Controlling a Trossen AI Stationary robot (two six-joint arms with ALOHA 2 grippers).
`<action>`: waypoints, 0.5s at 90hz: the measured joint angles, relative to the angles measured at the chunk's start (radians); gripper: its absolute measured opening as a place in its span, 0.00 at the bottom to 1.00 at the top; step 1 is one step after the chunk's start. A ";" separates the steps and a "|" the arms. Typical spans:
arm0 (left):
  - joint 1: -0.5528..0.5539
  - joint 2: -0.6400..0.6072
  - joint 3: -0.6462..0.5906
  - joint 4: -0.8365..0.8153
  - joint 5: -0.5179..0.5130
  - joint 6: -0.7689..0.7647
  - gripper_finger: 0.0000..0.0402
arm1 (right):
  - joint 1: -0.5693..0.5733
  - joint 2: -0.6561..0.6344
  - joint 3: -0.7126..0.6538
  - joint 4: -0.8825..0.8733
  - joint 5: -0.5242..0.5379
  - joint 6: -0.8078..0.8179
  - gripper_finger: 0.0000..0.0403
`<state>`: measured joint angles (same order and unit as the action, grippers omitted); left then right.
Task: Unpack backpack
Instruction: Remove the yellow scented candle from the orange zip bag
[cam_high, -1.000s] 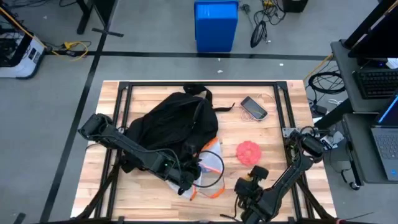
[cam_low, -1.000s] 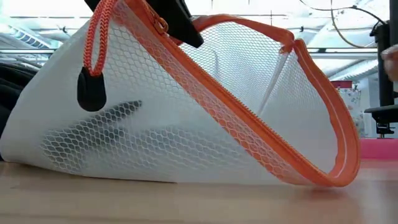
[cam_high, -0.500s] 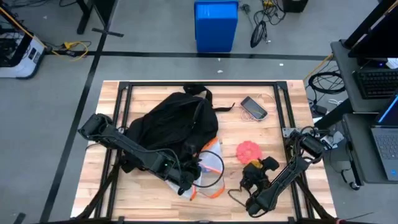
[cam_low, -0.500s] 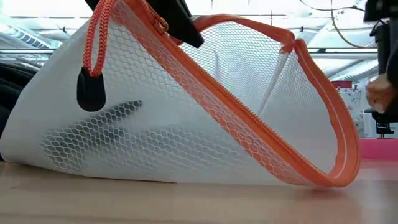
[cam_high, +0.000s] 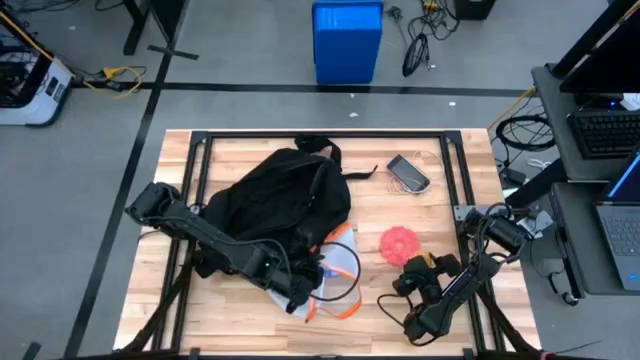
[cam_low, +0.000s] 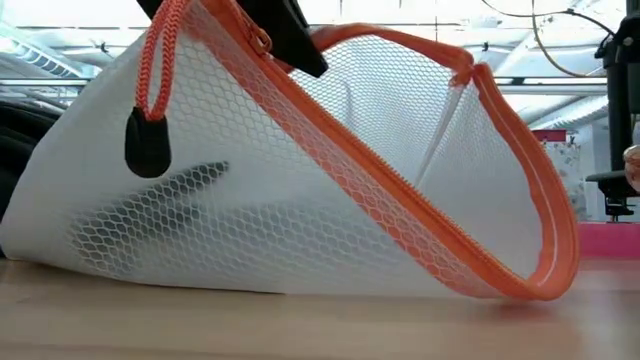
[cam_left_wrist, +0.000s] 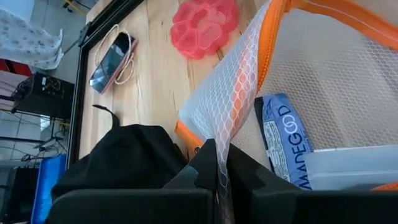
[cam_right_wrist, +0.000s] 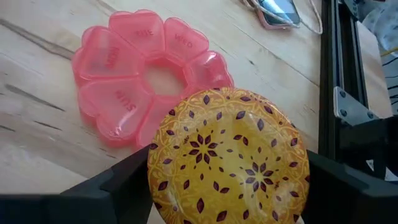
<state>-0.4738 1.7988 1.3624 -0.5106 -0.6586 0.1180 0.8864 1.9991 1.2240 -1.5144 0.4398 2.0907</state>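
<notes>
Near edge of wooden surface (cam_high: 250, 300): white mesh pouch (cam_low: 300, 200) w/ orange zipper trim, zipper open, black pull tab (cam_low: 146, 144) dangling on an orange cord. Fills most of low view. Pouch is lifted at one side, other side resting on the boards. Left gripper (cam_left_wrist: 219, 163) has its fingers pinched tight on a fold of the mesh just by the zipper edge. Inside pouch: blue packet (cam_left_wrist: 283, 142) w/ white lettering, plus a pale flat item under it, can't ID.

Right gripper (cam_high: 425, 272) also toward near edge, right side, just beside the pink pill organizer (cam_right_wrist: 140, 74). Fingers closed around a round yellow tin (cam_right_wrist: 227, 158) w/ dark red floral pattern; tin sits between both fingers, held above the surface, overlapping the organizer's edge in right wrist view. Organizer = flower-shaped, heart-shaped lids w/ day labels, lying flat.

Mid-surface: backpack (cam_high: 280, 195), black, slumped, left of centre, touching the pouch on its near side. Straps & handle trail toward far edge. Lettering on blue packet reads MADEGOOD.

Farther, right of backpack: phone (cam_high: 408, 172) in pinkish case w/ a loop cord, lying flat, well apart from the organizer.

Beyond surface, on floor: blue bin (cam_high: 347, 42), loose cables (cam_high: 420, 40). Desk w/ laptop (cam_high: 625, 225) at right.
</notes>
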 joint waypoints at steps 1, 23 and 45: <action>0.001 0.000 0.000 0.000 0.000 0.000 0.00 | 0.000 0.000 -0.003 0.003 0.000 0.000 0.73; 0.014 0.000 0.000 0.000 0.000 0.001 0.00 | 0.016 0.002 -0.038 0.105 -0.028 0.017 0.73; 0.021 0.000 0.000 0.004 0.001 0.026 0.00 | 0.032 -0.006 -0.038 0.145 -0.044 0.006 0.73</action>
<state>-0.4531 1.7988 1.3624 -0.5068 -0.6579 0.1435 0.9180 1.9935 1.1858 -1.3697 0.3960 2.0963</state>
